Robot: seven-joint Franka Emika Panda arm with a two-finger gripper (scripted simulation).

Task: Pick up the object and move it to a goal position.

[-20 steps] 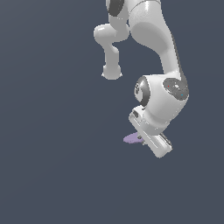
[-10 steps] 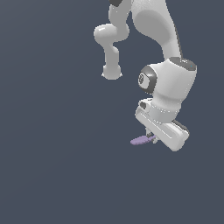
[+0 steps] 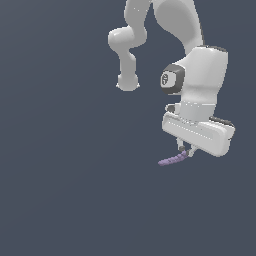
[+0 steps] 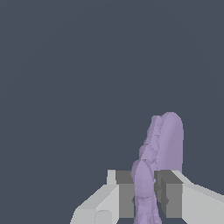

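Pinching the lavender object point(image 4: 153, 175) between both fingers, the claw point(image 3: 184, 150) hangs with it poking toward the exterior view's left.

We see the arm point(image 3: 200, 85) as smooth white plastic-looking shell with a soft satin sheen, its rounded links catching gentle highlights, and a darker grey matt band around the joint cap. We find the gripper point(image 4: 144, 192) body equally white and smooth, while the fingers point(image 4: 126, 194) end in flat grey pads that look dull and unreflective. We read the object point(image 4: 159, 148) as pale lavender, matt, with a smooth rounded end and a knobby, lumpy, uneven edge; in the exterior view the object point(image 3: 171, 160) shows faint ridging. The background surface is a flat, untextured slate grey without gloss.
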